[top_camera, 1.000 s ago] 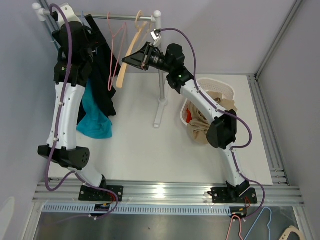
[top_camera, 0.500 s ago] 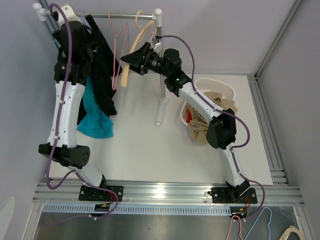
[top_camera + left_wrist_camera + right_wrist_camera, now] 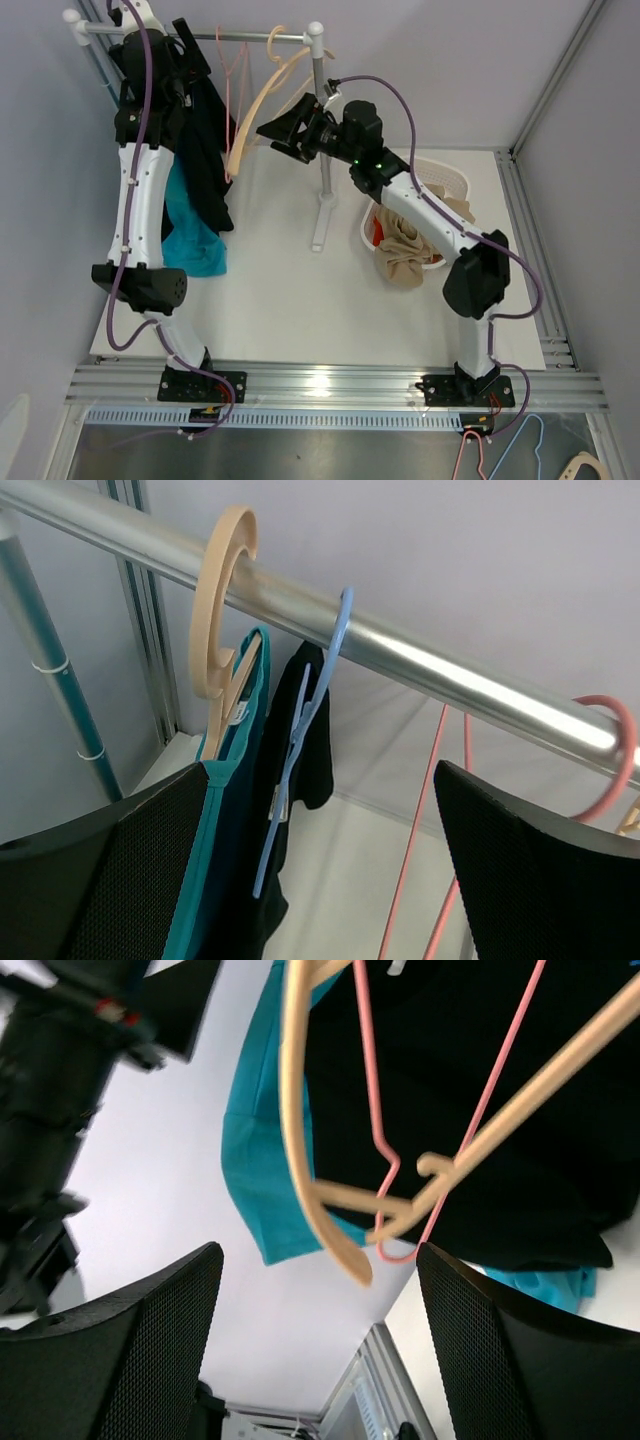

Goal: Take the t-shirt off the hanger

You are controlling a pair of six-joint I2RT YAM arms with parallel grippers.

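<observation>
My left gripper (image 3: 187,57) is at the rail (image 3: 250,37), upper left, released, facing the teal t-shirt (image 3: 226,830). Right gripper (image 3: 286,129), released too, has backed away; I judge the grab still ahead

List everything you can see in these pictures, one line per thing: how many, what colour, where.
Clothes rail: one, silver, far side of the table.
Black t-shirt: one, on a blue hanger on the rail.
Teal t-shirt: one, on a tan hanger, beside the black one.
Empty pink hanger: one, on the rail.
Empty tan hanger: one, on the rail.
Basket: one, white, right side, holding beige clothes.
Spare hangers: three, pink, blue, tan, below the near edge.
Table: one, white.
Left gripper: black, open, by the rail.
Right gripper: black, open, by the empty hangers.
</observation>
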